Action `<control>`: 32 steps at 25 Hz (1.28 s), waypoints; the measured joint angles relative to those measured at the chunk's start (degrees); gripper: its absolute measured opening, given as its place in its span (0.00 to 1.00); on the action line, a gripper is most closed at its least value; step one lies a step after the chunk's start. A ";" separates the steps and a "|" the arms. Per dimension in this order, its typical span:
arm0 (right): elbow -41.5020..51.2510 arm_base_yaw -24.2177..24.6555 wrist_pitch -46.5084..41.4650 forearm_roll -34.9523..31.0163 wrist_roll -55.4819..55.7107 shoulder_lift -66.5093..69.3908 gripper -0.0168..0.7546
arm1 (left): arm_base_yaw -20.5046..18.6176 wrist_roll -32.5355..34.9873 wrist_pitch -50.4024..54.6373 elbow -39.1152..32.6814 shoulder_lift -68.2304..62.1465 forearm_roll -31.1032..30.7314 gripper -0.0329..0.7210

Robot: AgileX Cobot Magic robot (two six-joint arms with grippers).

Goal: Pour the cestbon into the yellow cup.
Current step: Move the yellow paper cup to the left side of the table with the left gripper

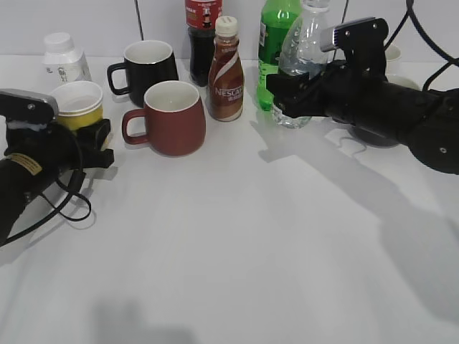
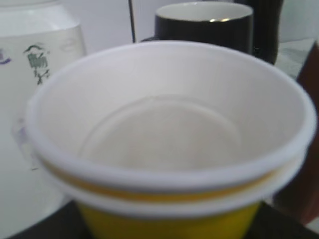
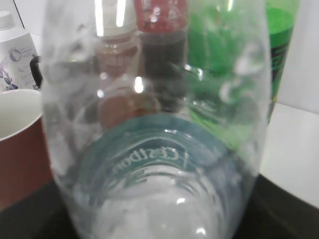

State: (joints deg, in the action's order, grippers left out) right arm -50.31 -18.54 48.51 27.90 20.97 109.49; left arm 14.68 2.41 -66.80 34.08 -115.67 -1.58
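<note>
The right pincer (image 1: 292,92) is clamped on the cestbon (image 1: 305,43), held upright at the right rear of the tabletop (image 1: 237,236) beside the green soda bottle (image 1: 276,36). The left pincer (image 1: 90,136) grips the yellow cup (image 1: 77,104) at the far left (empty, by the wrist view). The two are well apart, with the dark red mug (image 1: 172,118) and Nescafe bottle (image 1: 226,72) between. A low swing could topple those, and a hard squeeze may buckle the paper cup.

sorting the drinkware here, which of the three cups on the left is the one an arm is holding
The yellow cup, far left, white inside, sits in the left gripper. The dark red mug and black mug have handles and stand free.
</note>
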 joint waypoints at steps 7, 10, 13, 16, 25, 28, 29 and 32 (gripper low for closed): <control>0.00 0.00 -0.12 0.00 -0.17 0.00 0.63 | -1.85 0.02 -0.44 0.12 -1.92 -0.38 0.54; 0.00 0.00 -0.18 0.00 -0.17 0.00 0.63 | -1.98 0.07 -0.54 0.12 -1.92 -0.67 0.60; 0.00 0.00 -0.18 0.00 -0.17 0.00 0.63 | -1.98 0.06 -0.54 0.12 -1.92 -0.66 0.68; 0.00 0.00 -0.18 0.00 -0.22 0.00 0.63 | -1.98 0.06 -0.68 0.12 -1.92 -0.53 0.70; 0.00 0.00 -0.18 0.00 -0.24 0.00 0.63 | -1.98 0.06 -0.80 0.12 -1.92 -0.35 0.83; 0.00 0.00 -0.18 0.00 -0.35 0.00 0.63 | -1.98 0.06 -0.40 0.12 -1.60 -0.35 0.84; 0.00 0.00 -0.18 0.00 -0.35 0.00 0.63 | -1.98 0.06 0.18 0.12 -1.34 -0.35 0.84; 0.00 0.00 -0.18 0.00 -0.35 0.00 0.63 | -1.98 0.06 1.37 0.06 -0.44 -0.29 0.84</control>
State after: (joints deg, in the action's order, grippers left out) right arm -50.31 -18.54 48.32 27.90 20.62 109.49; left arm 12.70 2.47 -65.43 34.15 -116.12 -1.87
